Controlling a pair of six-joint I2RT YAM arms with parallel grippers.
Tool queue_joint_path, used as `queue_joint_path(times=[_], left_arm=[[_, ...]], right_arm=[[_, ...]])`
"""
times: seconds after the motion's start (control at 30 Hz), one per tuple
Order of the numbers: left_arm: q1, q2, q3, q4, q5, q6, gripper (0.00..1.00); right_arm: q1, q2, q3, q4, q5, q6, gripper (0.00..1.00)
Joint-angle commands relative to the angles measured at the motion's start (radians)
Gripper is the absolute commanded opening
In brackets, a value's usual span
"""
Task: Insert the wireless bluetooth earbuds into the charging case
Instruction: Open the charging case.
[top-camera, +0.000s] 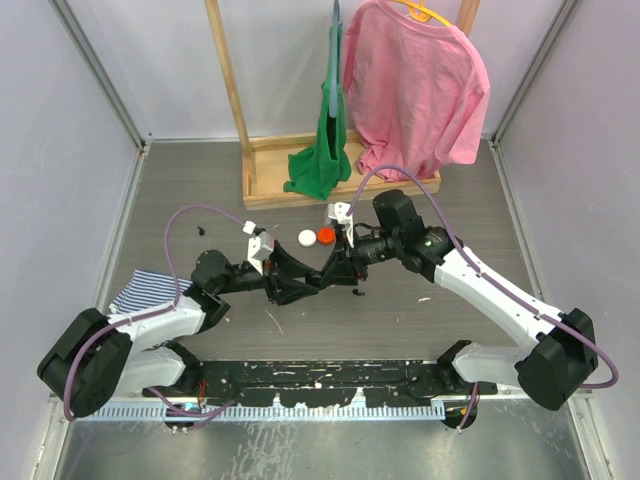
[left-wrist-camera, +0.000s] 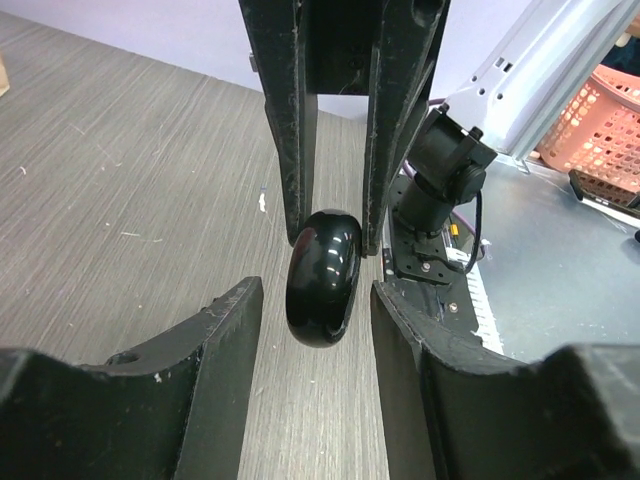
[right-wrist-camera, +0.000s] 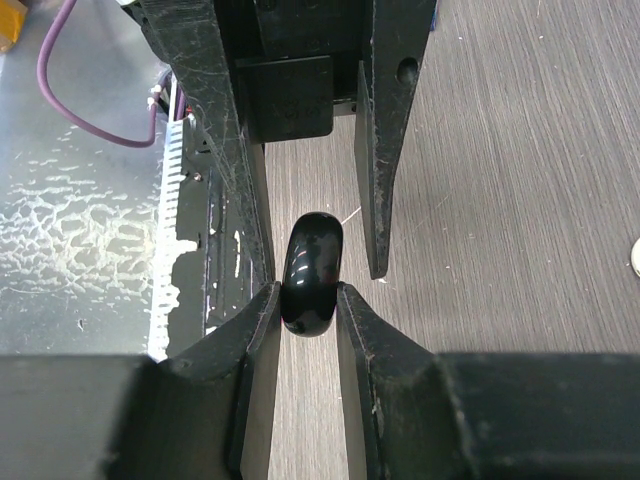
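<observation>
The glossy black charging case (right-wrist-camera: 312, 272) is pinched edge-on between the jaws of my right gripper (right-wrist-camera: 306, 300), above the grey table. In the left wrist view the case (left-wrist-camera: 323, 277) hangs between the right gripper's fingers (left-wrist-camera: 290, 150). My left gripper (left-wrist-camera: 312, 320) is open around it, with a gap on each side. In the top view both grippers meet mid-table, left (top-camera: 300, 283) and right (top-camera: 335, 268), and hide the case. A small black piece (top-camera: 357, 293) lies on the table beside them; it is too small to tell whether it is an earbud.
A white disc (top-camera: 306, 237) and a red disc (top-camera: 326, 236) lie just behind the grippers. A wooden rack (top-camera: 300, 185) with a pink shirt (top-camera: 415, 85) and green cloth (top-camera: 322, 150) stands at the back. A striped cloth (top-camera: 145, 285) lies left.
</observation>
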Motion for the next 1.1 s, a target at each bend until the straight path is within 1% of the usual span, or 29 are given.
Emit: queue_joint_path(times=[0.0,0.13,0.2,0.23,0.37,0.4,0.5,0.57,0.63,0.77,0.87,1.07], left_arm=[[0.005,0.013,0.03,0.03,0.017,-0.001,0.48],[0.005,0.018,0.037,0.021,0.018,0.001,0.46],[0.005,0.012,0.035,0.022,0.019,0.003,0.42],[0.005,0.009,0.033,0.022,0.018,0.006,0.39],[0.005,0.005,0.029,0.018,0.009,0.024,0.18],[0.005,0.004,0.029,0.021,0.008,0.025,0.14],[0.005,0.001,0.022,0.033,0.008,0.034,0.06],[0.005,-0.004,0.013,0.043,-0.001,0.041,0.03],[0.004,-0.01,0.006,0.051,-0.011,0.048,0.0],[0.002,-0.016,-0.003,0.053,-0.022,0.066,0.0],[-0.006,-0.015,-0.007,0.056,-0.007,0.094,0.0],[-0.017,-0.031,-0.021,0.06,0.004,0.137,0.0]], right_arm=[[-0.003,-0.027,0.051,0.029,-0.02,-0.018,0.1],[-0.003,-0.028,0.049,0.029,-0.018,-0.019,0.1],[-0.004,-0.028,0.047,0.028,-0.02,-0.019,0.1],[-0.003,-0.025,0.047,0.028,-0.022,-0.019,0.1],[-0.003,-0.019,0.042,0.03,-0.014,-0.019,0.11],[-0.003,-0.018,0.041,0.03,-0.012,-0.019,0.11],[-0.004,-0.015,0.041,0.032,-0.01,-0.018,0.16],[-0.004,-0.02,0.038,0.038,-0.008,-0.014,0.23],[-0.004,-0.028,0.031,0.053,-0.005,-0.007,0.31],[-0.003,-0.041,0.014,0.087,-0.001,0.01,0.46],[-0.003,-0.041,0.011,0.096,0.035,0.02,0.51],[-0.003,-0.06,0.013,0.101,0.098,0.028,0.53]])
